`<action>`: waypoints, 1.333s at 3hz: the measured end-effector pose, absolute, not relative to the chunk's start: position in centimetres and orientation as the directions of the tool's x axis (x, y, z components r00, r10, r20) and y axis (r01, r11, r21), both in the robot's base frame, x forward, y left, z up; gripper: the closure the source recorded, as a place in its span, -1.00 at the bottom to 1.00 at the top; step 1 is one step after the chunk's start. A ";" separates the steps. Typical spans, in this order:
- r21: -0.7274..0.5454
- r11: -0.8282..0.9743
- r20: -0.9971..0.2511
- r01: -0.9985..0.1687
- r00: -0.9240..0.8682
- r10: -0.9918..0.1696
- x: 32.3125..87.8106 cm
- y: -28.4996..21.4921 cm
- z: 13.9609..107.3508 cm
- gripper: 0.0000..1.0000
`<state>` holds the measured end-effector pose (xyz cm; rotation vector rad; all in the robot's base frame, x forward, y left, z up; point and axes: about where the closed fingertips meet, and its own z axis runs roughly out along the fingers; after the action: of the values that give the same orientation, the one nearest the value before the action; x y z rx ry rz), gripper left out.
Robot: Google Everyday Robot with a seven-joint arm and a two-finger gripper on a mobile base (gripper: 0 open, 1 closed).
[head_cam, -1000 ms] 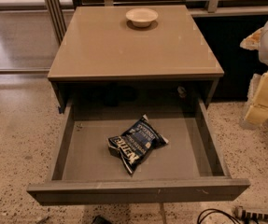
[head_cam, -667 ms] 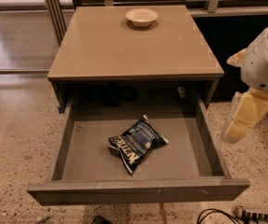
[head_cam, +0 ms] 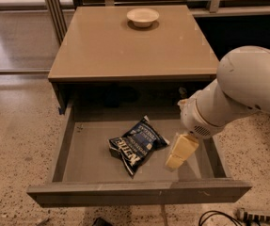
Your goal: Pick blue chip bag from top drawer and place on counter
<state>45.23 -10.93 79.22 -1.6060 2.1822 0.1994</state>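
Observation:
The blue chip bag [head_cam: 136, 145] lies flat and crinkled in the middle of the open top drawer [head_cam: 83, 154]. The drawer is pulled out toward me below the counter [head_cam: 106, 44]. My white arm reaches in from the right. My gripper [head_cam: 180, 152], with cream-coloured fingers, hangs inside the drawer just right of the bag, a small gap away from it and holding nothing.
A cream bowl [head_cam: 143, 17] sits at the back of the counter. Speckled terrazzo floor [head_cam: 17, 140] lies left and right of the cabinet. Black cables [head_cam: 214, 216] lie on the floor in front at the right. Metal rails stand behind the cabinet.
My arm has swung in from the right edge and moved left and down. The gripper has gone from beside the cabinet to inside the drawer next to the bag. The bag has not moved.

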 end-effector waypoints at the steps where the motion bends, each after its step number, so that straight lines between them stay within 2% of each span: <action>1: -0.131 0.322 -0.414 -0.938 -0.243 -0.877 45.2 -10.9 79.2 -1.00; 2: -0.136 0.313 -0.435 -0.940 -0.227 -0.872 46.0 -10.1 78.7 -1.00; 4: -0.152 0.269 -0.602 -0.951 -0.127 -0.789 52.9 -5.3 75.2 -1.00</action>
<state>52.89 -5.28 75.21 -1.5644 1.9605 0.3607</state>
